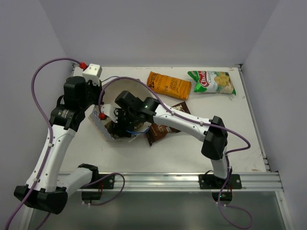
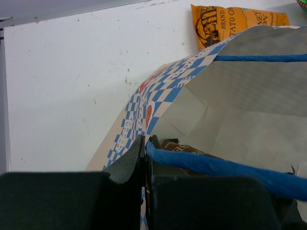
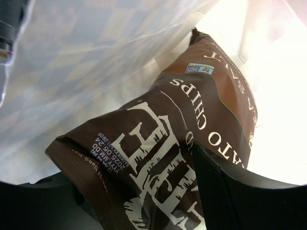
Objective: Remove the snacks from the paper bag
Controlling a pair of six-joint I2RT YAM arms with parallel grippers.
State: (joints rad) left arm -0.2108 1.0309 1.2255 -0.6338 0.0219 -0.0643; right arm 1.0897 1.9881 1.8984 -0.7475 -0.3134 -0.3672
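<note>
Already out: the orange foil packet (image 1: pixel 168 85), the green-and-white chip bag (image 1: pixel 211 81) and one dark brown foil packet (image 1: pixel 157 133) lie on the white table (image 1: pixel 244 139), beside the bag.
Left gripper (image 2: pixel 144 153): pinched shut on the rim of the blue-and-white checked paper bag (image 1: pixel 122 91), keeping its mouth open.
Right gripper (image 3: pixel 139 177): inside the bag, part open around the last brown packet with white lettering (image 3: pixel 168 139).
Risk: if you pull fast, that packet may snag the blue string handle (image 2: pixel 216 165) or tug the rim from your left pinch.
</note>
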